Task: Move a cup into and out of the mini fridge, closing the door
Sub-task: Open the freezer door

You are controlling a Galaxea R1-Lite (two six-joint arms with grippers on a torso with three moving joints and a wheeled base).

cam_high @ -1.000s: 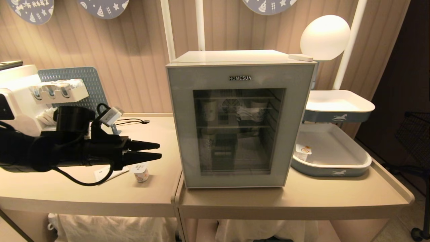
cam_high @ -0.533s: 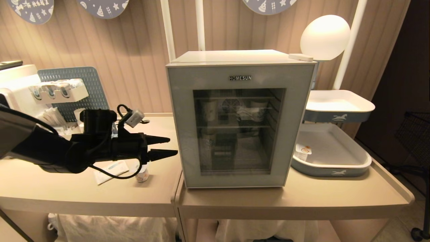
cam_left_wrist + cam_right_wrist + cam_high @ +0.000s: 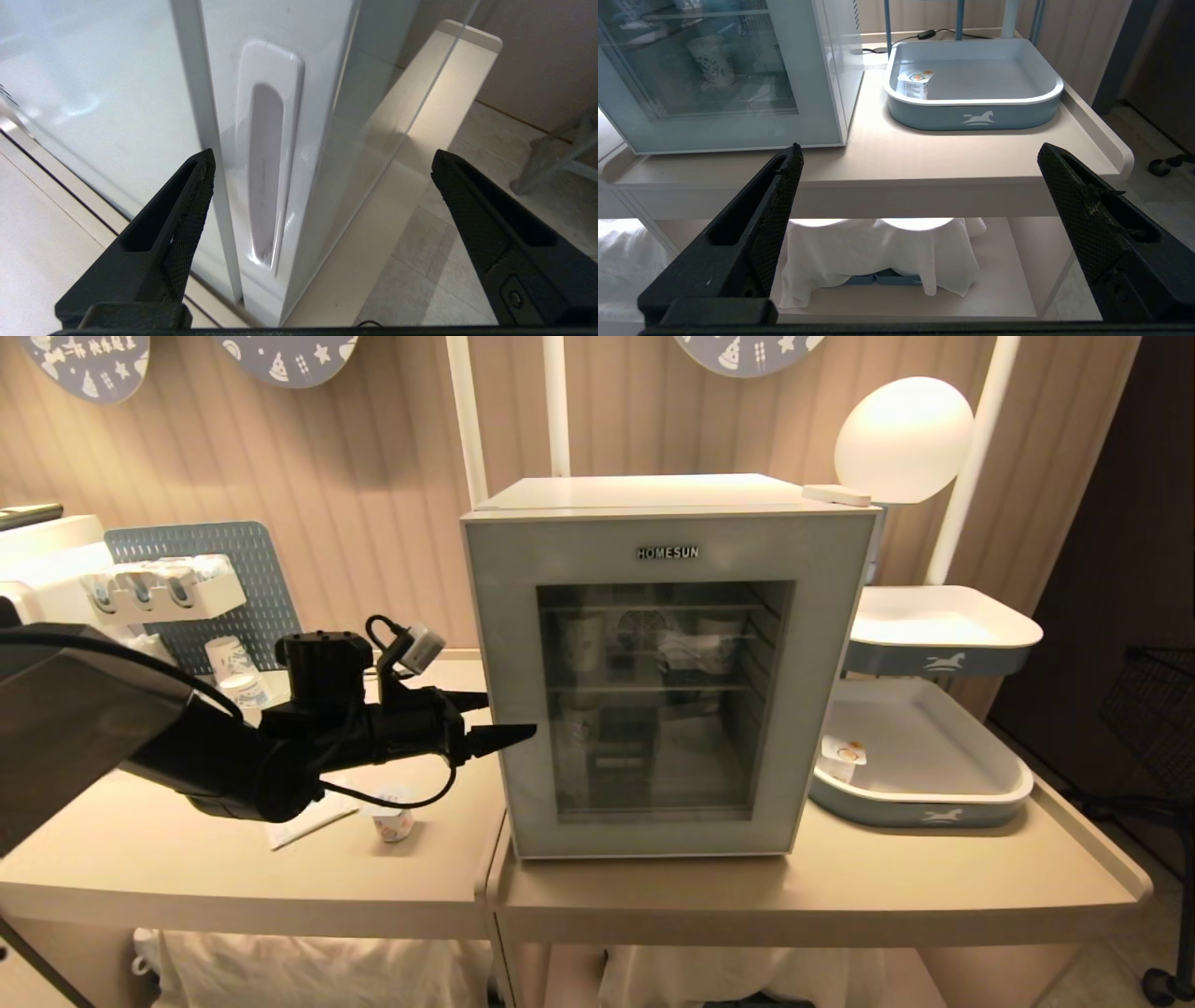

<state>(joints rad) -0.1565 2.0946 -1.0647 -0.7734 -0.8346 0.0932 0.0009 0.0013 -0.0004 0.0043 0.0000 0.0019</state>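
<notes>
The mini fridge [image 3: 653, 490] stands on the table with its glass door [image 3: 812, 709] shut. My left gripper [image 3: 509, 717] is open at the door's left edge, one finger in front of the door face and the other beside the fridge's side. In the left wrist view the recessed handle [image 3: 266, 172] lies between the fingers [image 3: 187, 224], untouched. A small white lidded cup [image 3: 392, 821] stands on the left table under the arm. A second such cup [image 3: 840, 758] sits in the lower tray. My right gripper [image 3: 920, 151] hangs open and empty in front of the table's front edge.
Taller paper cups [image 3: 583, 639] stand on the shelves behind the glass. Right of the fridge are a grey-blue tray [image 3: 934, 793], a raised tray [image 3: 943, 635] and a globe lamp [image 3: 901, 439]. A pegboard rack [image 3: 233, 569] and a white paper [image 3: 299, 812] are on the left table.
My left arm has swung right from above the cup to the fridge's left edge, and its fingers have spread wider. The cup and the fridge have not moved.
</notes>
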